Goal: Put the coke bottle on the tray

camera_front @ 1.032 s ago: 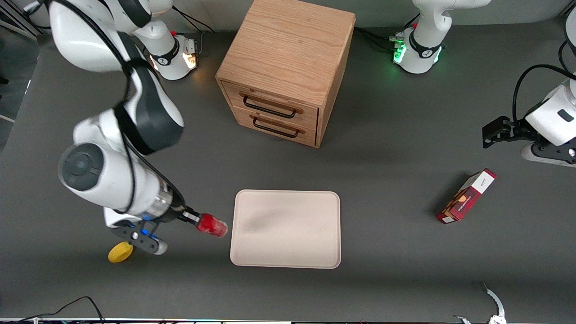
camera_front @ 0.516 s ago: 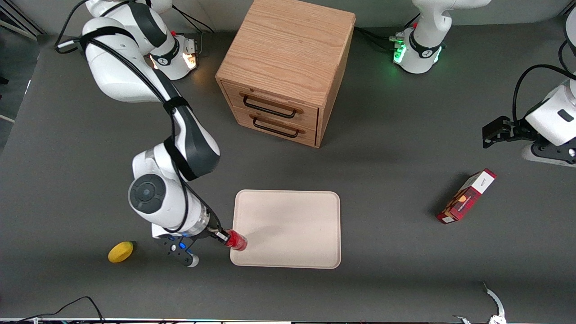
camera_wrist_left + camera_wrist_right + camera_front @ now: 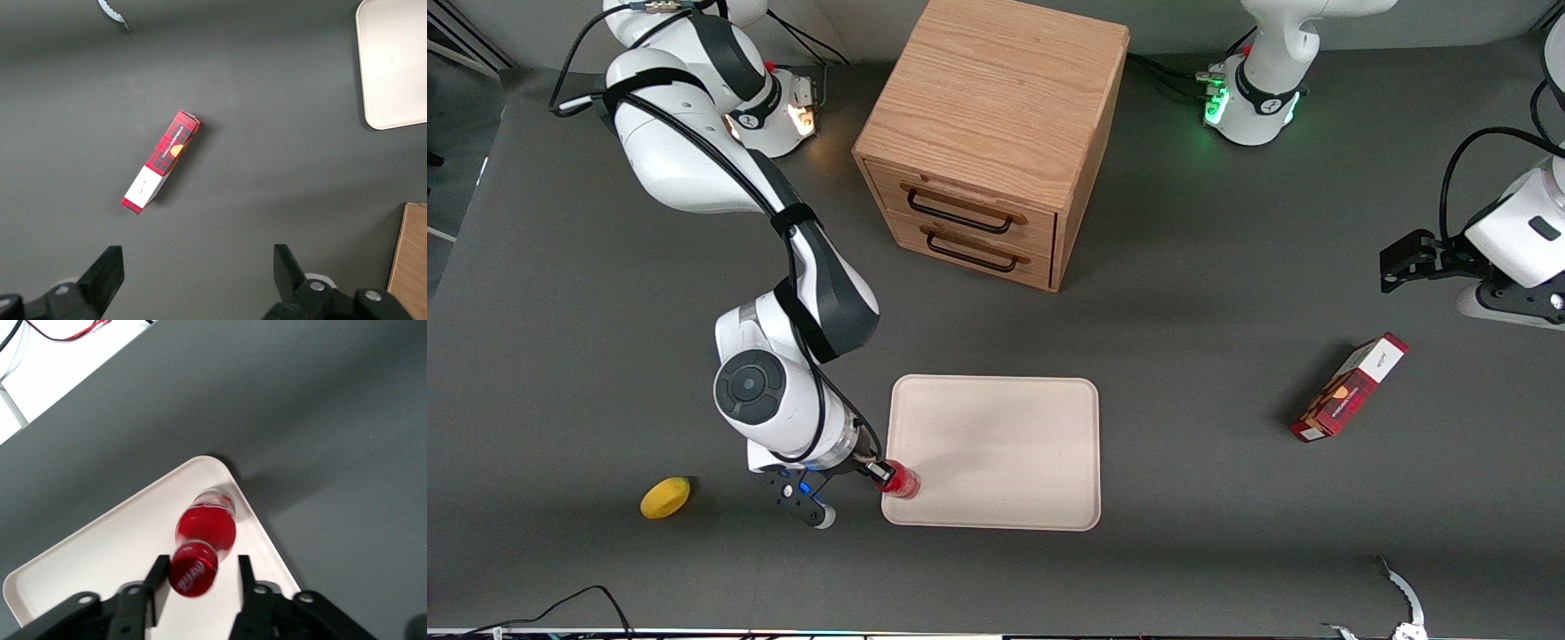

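So the right arm is bent at the elbow and reaching down toward the front camera, with the gripper (image 3: 878,472) pointing at the tray's corner that's nearest the camera on the working arm's end. From the wrist cam the gripper (image 3: 199,572) has a finger on each side of the coke bottle (image 3: 203,543) right at the cap, opening to let it go. The coke bottle (image 3: 899,480) sits over the very corner of the tray (image 3: 996,449), its base just inside the rim; the wrist view has it roughly upright, seen from the cap end, but I honestly can't tell if the bottom is actually touching the tray (image 3: 100,553) surface or hovering just above it. Nothing else is on the tray besides that. Around it: a yellow lemon-looking thing (image 3: 664,497) on the table near the gripper, toward the working arm's end. A wooden two-drawer cabinet (image 3: 993,133) stands farther from the camera than the tray, both drawers shut. A red-and-white box (image 3: 1349,388) lies flat way off toward the parked arm's end, and the left wrist view shows the same box (image 3: 161,162) lying on the dark table (image 3: 1209,498).
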Controlling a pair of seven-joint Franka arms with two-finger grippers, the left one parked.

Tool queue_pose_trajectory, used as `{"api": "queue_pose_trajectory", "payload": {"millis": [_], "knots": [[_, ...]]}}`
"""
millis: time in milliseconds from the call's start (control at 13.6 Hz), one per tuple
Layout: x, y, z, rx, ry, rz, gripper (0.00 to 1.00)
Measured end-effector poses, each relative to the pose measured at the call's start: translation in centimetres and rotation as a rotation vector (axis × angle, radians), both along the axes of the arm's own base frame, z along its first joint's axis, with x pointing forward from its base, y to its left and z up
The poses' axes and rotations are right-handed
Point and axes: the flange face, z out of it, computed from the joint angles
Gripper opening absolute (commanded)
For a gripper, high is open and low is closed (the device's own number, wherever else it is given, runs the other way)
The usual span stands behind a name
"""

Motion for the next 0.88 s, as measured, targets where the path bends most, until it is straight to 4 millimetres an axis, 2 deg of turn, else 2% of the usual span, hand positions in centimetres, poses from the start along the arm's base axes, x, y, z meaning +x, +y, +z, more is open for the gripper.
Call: {"api": "queue_pose_trajectory", "payload": {"millis": [221, 295, 368, 442, 589, 737, 811, 884], "knots": [[0.4, -0.4, 1.6, 0.004, -0.023, -0.005, 1.0], [0.3, -0.6, 3.0, -0.002, -0.027, 0.0, 1.0], [-0.1, -0.7, 5.2, -0.006, -0.026, 0.01, 1.0], [-0.9, -0.8, 8.3, -0.008, -0.022, 0.029, 1.0], [-3.4, -2.5, 16.3, -0.013, -0.008, 0.096, 1.0], [-7.3, -5.9, 24.1, -0.06, 0.007, 0.201, 1.0], [-9.6, -7.6, 27.1, -0.087, 0.019, 0.255, 1.0], [-11.9, -9.4, 29.1, -0.103, 0.034, 0.303, 1.0]]}}
